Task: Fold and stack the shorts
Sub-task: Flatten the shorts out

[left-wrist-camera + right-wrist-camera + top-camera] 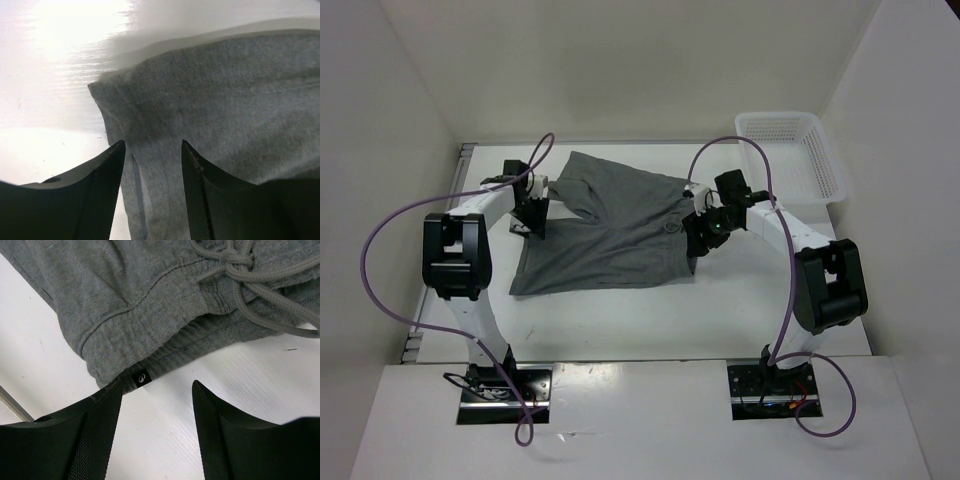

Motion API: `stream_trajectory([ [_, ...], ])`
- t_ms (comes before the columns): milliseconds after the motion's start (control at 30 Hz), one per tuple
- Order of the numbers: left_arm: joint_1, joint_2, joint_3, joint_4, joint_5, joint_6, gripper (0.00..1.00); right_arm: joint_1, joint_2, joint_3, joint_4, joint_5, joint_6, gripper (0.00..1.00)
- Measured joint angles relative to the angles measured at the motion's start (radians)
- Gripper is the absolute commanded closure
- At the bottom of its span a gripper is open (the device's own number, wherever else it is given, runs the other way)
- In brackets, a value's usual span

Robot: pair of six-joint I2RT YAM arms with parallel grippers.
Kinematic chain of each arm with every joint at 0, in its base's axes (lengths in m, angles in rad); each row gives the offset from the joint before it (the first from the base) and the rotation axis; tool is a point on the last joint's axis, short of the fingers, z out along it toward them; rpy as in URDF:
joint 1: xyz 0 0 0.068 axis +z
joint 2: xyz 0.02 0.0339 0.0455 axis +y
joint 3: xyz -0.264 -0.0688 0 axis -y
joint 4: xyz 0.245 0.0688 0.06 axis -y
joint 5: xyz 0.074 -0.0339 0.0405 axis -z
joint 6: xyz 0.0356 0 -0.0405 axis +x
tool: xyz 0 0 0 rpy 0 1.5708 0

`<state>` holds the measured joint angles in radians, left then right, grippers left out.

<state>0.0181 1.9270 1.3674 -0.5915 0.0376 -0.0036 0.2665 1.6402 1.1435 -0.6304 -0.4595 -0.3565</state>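
The grey shorts [610, 225] lie spread on the white table, partly folded, with one corner turned over at the back left. My left gripper [533, 212] is at their left edge. In the left wrist view it is open [153, 142], and the hem of the shorts [215, 100] runs between the fingers. My right gripper [698, 236] is at the waistband side on the right. In the right wrist view it is open [157, 382] over bare table. The waistband [150, 315], its knotted drawstring [235, 262] and a small black label [142, 378] lie just beyond the fingertips.
A white mesh basket [798, 155] stands at the back right of the table. White walls close in the table [620, 320] on the left, back and right. Purple cables loop off both arms.
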Motion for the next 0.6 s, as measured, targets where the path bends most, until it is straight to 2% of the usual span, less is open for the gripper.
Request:
stream_trajectory([
  [100,0.0,0.025,0.0,0.001,0.001,0.0,0.49,0.0,0.0,0.0,0.0,0.0,0.0,0.39],
  [233,0.0,0.039,0.0,0.003,0.007,-0.001,0.6,0.01,0.0,0.0,0.001,-0.002,-0.008,0.38],
  [300,0.0,0.043,0.003,0.003,0.009,0.002,0.72,0.018,0.0,0.0,-0.002,-0.009,-0.023,0.38],
  [333,0.001,0.046,0.005,0.003,0.01,0.005,0.84,0.024,0.0,0.0,-0.004,-0.015,-0.034,0.36],
  [367,0.002,0.048,0.01,0.002,0.011,0.005,0.87,0.028,0.0,0.0,-0.006,-0.022,-0.043,0.36],
  [600,0.002,0.06,0.031,-0.004,0.02,0.0,0.88,0.039,0.0,0.0,-0.054,-0.068,-0.134,0.36],
])
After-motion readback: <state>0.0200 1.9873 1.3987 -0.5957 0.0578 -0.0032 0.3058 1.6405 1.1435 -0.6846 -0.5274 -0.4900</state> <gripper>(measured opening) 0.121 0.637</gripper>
